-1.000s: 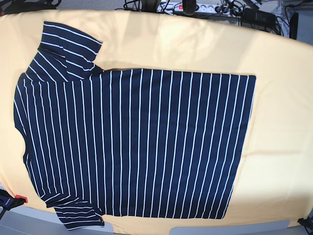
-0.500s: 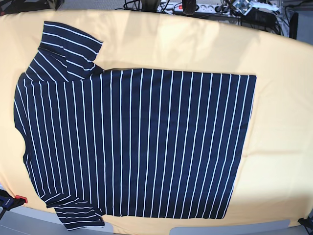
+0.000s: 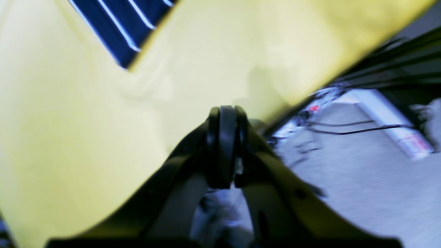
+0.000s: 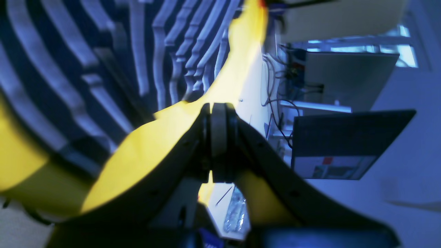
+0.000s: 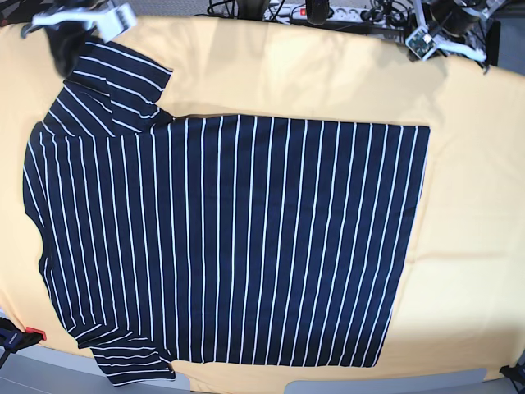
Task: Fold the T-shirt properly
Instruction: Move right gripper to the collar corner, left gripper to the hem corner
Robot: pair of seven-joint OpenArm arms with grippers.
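We are hovering both claws, right (image 4: pixel 218 137) and left (image 3: pixel 224 148), pinched closed and empty, beyond the flat shirt's (image 5: pixel 230 246) far edge, presumably lining up for corners.

Under me spreads a yellow-orange cloth (image 5: pixel 467 246), covering the table. Past its far edge I see a white power strip (image 5: pixel 316 11) amid tangled black cables (image 5: pixel 377 15). A red clamp (image 5: pixel 33 332) sits at the near corner.
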